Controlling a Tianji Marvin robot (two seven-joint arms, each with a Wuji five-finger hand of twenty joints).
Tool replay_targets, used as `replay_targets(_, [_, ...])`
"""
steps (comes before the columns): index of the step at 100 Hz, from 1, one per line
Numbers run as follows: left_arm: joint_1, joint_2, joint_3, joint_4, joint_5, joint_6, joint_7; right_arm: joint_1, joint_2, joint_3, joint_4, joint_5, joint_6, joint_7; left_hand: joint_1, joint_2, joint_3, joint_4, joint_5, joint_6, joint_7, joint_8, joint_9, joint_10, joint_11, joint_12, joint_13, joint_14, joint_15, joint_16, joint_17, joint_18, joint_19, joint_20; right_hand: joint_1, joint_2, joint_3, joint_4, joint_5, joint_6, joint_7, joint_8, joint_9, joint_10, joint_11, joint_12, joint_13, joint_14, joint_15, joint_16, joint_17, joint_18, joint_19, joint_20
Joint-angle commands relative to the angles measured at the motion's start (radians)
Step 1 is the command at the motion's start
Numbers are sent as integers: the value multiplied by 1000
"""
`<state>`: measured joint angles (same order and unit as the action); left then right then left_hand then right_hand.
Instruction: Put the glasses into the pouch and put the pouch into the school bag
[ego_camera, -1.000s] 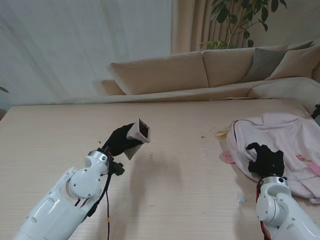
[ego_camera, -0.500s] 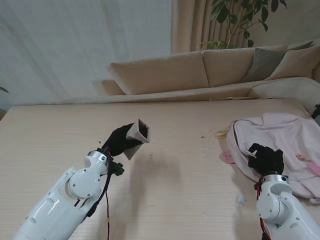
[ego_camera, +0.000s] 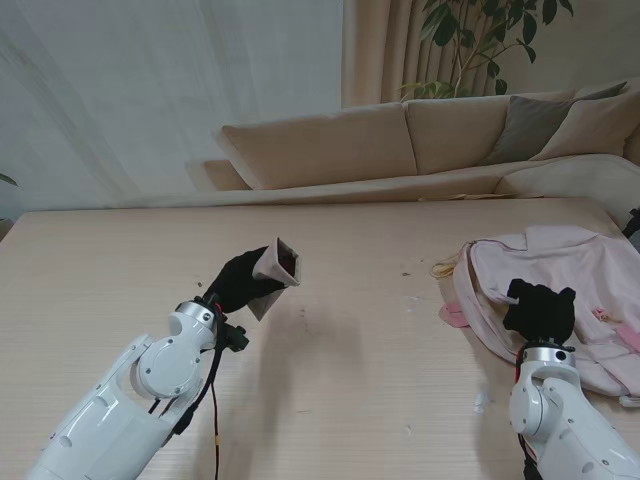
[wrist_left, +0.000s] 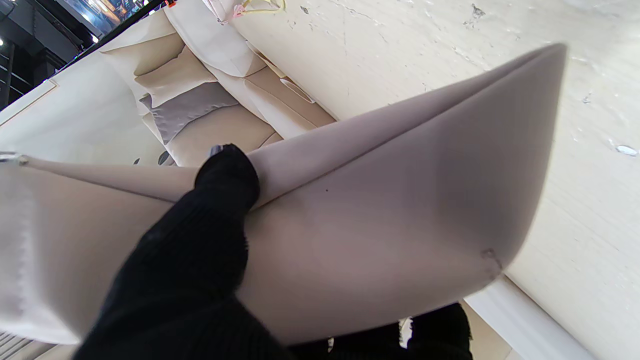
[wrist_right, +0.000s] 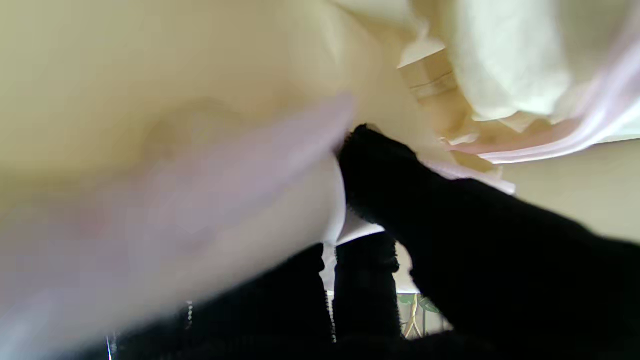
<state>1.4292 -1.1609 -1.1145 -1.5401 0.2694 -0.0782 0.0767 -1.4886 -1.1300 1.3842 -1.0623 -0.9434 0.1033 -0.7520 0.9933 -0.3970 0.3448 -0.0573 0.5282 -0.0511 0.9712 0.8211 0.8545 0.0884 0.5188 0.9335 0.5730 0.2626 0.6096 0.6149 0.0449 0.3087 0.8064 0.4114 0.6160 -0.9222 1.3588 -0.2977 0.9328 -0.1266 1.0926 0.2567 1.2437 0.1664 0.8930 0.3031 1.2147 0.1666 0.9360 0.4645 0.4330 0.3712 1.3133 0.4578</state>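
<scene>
My left hand (ego_camera: 238, 283) is shut on the beige pouch (ego_camera: 278, 265) and holds it above the table, left of the middle. The pouch's mouth gapes toward the right with a dark inside. In the left wrist view a black finger (wrist_left: 220, 200) presses into the pouch's (wrist_left: 390, 215) fold. The glasses are not visible; I cannot tell whether they are inside. The pale pink school bag (ego_camera: 575, 260) lies flat at the right. My right hand (ego_camera: 540, 310) rests on its near left part, and its fingers (wrist_right: 390, 180) pinch pale bag fabric (wrist_right: 200, 170).
A yellow cord (ego_camera: 441, 268) and a pink tab (ego_camera: 453, 314) lie at the bag's left edge. Small white scraps (ego_camera: 480, 400) dot the table (ego_camera: 370, 350) near my right arm. A beige sofa (ego_camera: 400, 140) stands beyond the far edge.
My right hand has turned and shifted slightly right on the bag, closing its fingers on the fabric and lifting a pale edge. The left hand and pouch have not moved.
</scene>
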Motion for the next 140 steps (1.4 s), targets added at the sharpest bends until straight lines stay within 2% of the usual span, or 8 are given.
replay_targets(1, [0,-7,2,-10,0,0,-7,9,2,-7,3,-9,7,15,23,45,-22,-7,13,-35,32,6,28,-28,4,5,19,-24,21,3,-13,-14,22,11,55,-23,41,-14,39,-35,52,30,47,16,30,8,54,-49,36,18,-1,-5,33,21])
replay_targets(17, [-4,-8,6,-6,1,-2,-4,26,12,-42,34,-37,50,16,21,45,-24,-7,13,-37,31,5,30,-30,5,5,19,-24,22,3,-15,-13,21,11,-46,-169,30,-82,-160,-63,45,130,-176,-30,138,67,-128,-100,106,10,-84,-56,40,35])
replay_targets(24, [-3,-9,7,-6,-1,0,0,23,15,-50,27,-41,79,44,22,44,-24,-6,13,-37,31,4,29,-30,5,4,19,-24,22,3,-16,-12,20,11,-176,-134,33,96,-350,6,-132,260,-451,-57,145,159,-367,-118,60,31,-215,-122,32,46])
replay_targets(48, [-2,-10,7,-6,-1,1,4,6,28,-68,-23,-55,143,200,20,44,-25,-6,14,-38,31,3,29,-30,6,3,19,-25,21,3,-17,-13,19,10,-401,-149,-10,59,-845,133,-254,22,-1081,-76,-11,97,-910,-166,-259,-36,-510,-246,-85,9])
replay_targets(77, [-7,-11,11,0,-3,-3,5,65,21,-131,61,-32,203,165,20,44,-24,-5,14,-37,32,1,29,-30,6,3,20,-24,21,2,-18,-12,19,10,-300,-50,-51,87,-849,53,-291,-41,-1084,33,-130,47,-891,-73,-486,-159,-505,-191,-197,-95])
replay_targets(102, [-6,-10,9,0,-2,-3,2,141,2,-171,182,51,142,99,20,44,-24,-6,14,-38,33,1,30,-31,7,2,21,-24,22,3,-17,-12,19,10,-48,114,47,167,-246,38,-264,50,-349,25,-234,24,-245,-6,-525,-213,-35,-54,-93,-66])
replay_targets(114, [-2,-8,6,-4,3,2,-1,174,4,-200,217,61,127,106,21,45,-23,-6,13,-36,33,1,29,-29,7,3,20,-24,22,3,-17,-11,19,10,55,-21,62,-13,-4,15,8,-205,50,5,-296,-51,8,-3,-321,-158,161,-12,0,-64])
replay_targets(140, [25,2,-20,-21,30,9,-19,238,-7,-280,228,100,138,162,22,45,-25,-6,13,-35,33,0,28,-30,7,2,19,-24,22,3,-17,-12,19,10,77,-35,90,-20,108,-53,37,37,57,55,-18,48,65,22,-24,13,119,11,115,11])
